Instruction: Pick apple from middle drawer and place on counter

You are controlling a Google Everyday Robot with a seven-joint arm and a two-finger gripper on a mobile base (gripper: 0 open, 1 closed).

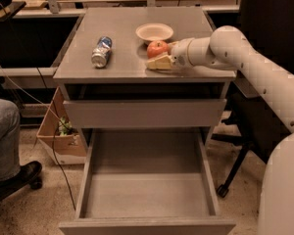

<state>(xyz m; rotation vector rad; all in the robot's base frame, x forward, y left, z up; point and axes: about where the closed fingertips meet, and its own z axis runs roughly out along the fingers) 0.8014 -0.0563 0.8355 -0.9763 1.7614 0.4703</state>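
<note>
The red-orange apple (157,47) rests on the grey counter (122,65), right of centre, just in front of a cream bowl. My gripper (156,56) reaches in from the right at counter level and stands open around the apple. Its near finger (160,63) lies on the counter just in front of the apple; the far finger is hidden behind it. The middle drawer (147,190) is pulled fully out below, and its flat grey floor holds nothing.
A crushed silver-blue can (102,51) lies on the counter's left part. The cream bowl (154,32) sits behind the apple. The shallower upper drawer (144,112) is slightly out. A cardboard box (61,131) and a person's leg (2,131) are at the left.
</note>
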